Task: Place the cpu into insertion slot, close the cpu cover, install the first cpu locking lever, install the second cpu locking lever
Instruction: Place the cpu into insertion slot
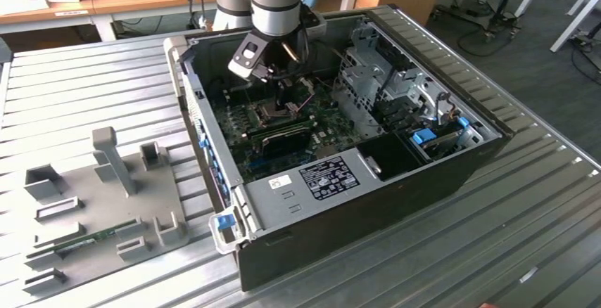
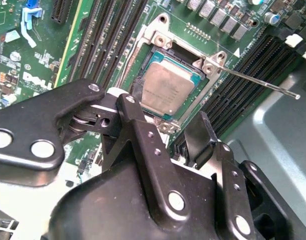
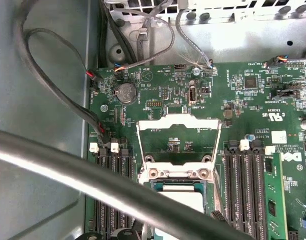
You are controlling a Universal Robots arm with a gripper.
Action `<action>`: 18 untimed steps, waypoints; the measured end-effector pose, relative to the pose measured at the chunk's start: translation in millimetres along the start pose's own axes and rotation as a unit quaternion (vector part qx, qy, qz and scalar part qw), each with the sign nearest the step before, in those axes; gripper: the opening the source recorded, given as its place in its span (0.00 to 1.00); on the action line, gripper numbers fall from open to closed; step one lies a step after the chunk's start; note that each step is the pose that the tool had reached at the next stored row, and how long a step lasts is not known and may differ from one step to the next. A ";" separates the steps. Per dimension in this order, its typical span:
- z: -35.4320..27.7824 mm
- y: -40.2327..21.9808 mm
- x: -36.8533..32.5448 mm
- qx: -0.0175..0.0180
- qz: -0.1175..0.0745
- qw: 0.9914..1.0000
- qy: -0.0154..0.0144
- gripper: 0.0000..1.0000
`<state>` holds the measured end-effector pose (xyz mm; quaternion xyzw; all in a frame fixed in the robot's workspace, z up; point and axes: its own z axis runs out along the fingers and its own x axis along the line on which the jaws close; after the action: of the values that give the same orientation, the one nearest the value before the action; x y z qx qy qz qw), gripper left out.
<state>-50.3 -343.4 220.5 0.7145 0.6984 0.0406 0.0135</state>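
The cpu (image 2: 167, 87) is seen in the second wrist view as a thin square chip with a dull, slightly smudged grey metal top and a green rim. It lies flat in the socket on the motherboard (image 3: 252, 100). The cpu cover (image 3: 178, 121), a silvery frame with an open window, is swung up off the socket in the first wrist view, so the chip is left uncovered. A thin metal locking lever (image 2: 257, 81) is seen angled away from the socket corner.

The end effector (image 2: 167, 102) is held just above the socket with its black fingers (image 2: 136, 90) released and spread. One tip is at the chip's edge, the other just off the opposite side.

In the first wrist view much of the cpu (image 3: 185, 196) is hidden by a thick grey cable (image 3: 93, 175). In the exterior view the socket is masked by the end effector (image 1: 281, 83).

The open computer case (image 1: 376, 238) is laid on the ribbed metal table (image 1: 488, 252) and holds the motherboard. Beside it, a grey fixture tray (image 1: 103, 202) carries a memory stick (image 1: 89, 239).
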 end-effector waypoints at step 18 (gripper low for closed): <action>-1.9 0.1 0.0 0.000 0.000 1.000 0.000 0.61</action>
<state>-50.3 -343.5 222.4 0.7145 0.6984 0.0404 0.0136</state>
